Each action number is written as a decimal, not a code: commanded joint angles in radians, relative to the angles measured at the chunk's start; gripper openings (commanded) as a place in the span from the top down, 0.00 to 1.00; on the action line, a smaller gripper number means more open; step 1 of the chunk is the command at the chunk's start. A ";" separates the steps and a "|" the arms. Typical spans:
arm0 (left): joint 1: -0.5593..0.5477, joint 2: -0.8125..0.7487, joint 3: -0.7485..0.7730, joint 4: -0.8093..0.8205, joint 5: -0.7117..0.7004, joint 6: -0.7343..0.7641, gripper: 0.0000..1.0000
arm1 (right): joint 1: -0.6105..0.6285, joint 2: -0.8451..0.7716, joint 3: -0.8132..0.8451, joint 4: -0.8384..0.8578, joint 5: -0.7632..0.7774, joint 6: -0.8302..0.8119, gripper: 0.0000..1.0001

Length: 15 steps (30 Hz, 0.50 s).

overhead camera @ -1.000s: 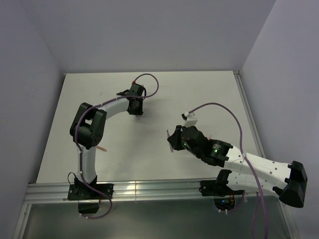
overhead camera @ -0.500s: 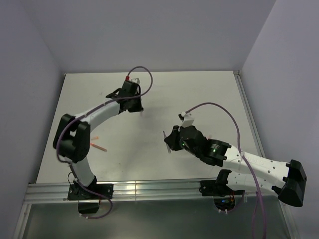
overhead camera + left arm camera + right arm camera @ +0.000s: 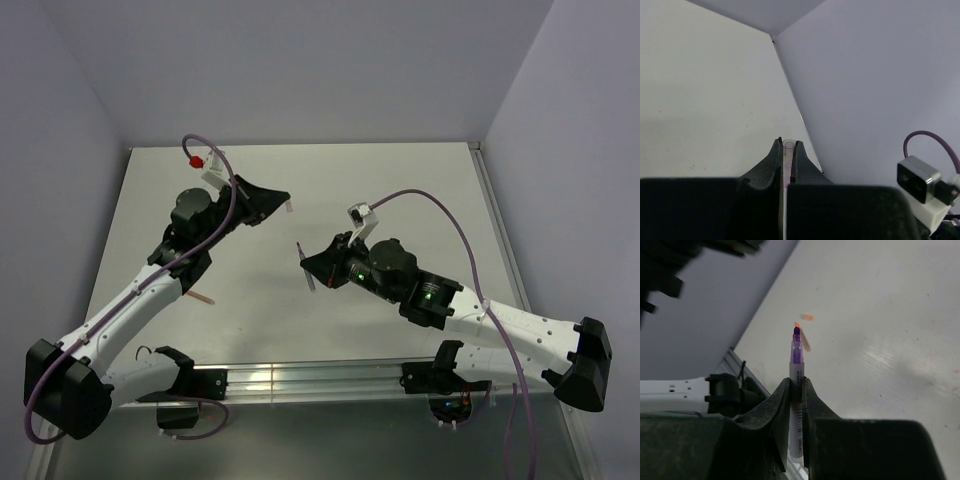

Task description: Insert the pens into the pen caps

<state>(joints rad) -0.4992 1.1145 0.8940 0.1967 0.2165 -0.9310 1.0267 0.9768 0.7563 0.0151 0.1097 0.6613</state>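
My left gripper (image 3: pixel 281 201) is raised over the back-left of the table and shut on a pale pen cap (image 3: pixel 288 207). In the left wrist view the cap (image 3: pixel 788 146) stands between the jaws of the left gripper (image 3: pixel 788 144), open end outward. My right gripper (image 3: pixel 316 268) is at the table's middle, shut on a pen (image 3: pixel 305 270). In the right wrist view the pen (image 3: pixel 797 362) has a pale barcoded body and a purple front end, and sticks out past the right gripper (image 3: pixel 796 381). The two grippers face each other, a short gap apart.
A red-orange pen (image 3: pixel 200 295) lies on the table under the left arm. In the right wrist view, blurred orange pieces (image 3: pixel 805 342) lie on the table beyond the pen tip. Walls close the back and both sides. A metal rail (image 3: pixel 300 380) runs along the near edge.
My left arm has moved its elbow out to the near left and its gripper has swung up and turned right with the cap. My right gripper has moved left and back with the pen, closing the gap.
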 commanded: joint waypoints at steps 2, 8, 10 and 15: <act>-0.009 -0.067 -0.107 0.207 0.029 -0.126 1.00 | -0.005 -0.012 0.052 0.173 -0.036 0.007 1.00; -0.009 -0.134 -0.155 0.270 0.021 -0.167 1.00 | -0.004 0.023 0.084 0.186 -0.033 0.009 1.00; -0.009 -0.146 -0.150 0.261 0.009 -0.175 1.00 | -0.005 0.025 0.084 0.192 -0.028 0.012 1.00; -0.009 -0.157 -0.142 0.267 0.024 -0.210 1.00 | -0.005 0.017 0.087 0.186 -0.008 0.004 1.00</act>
<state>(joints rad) -0.5037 0.9707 0.7238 0.4000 0.2237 -1.1042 1.0267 0.9989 0.7929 0.1505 0.0849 0.6716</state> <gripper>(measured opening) 0.046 0.153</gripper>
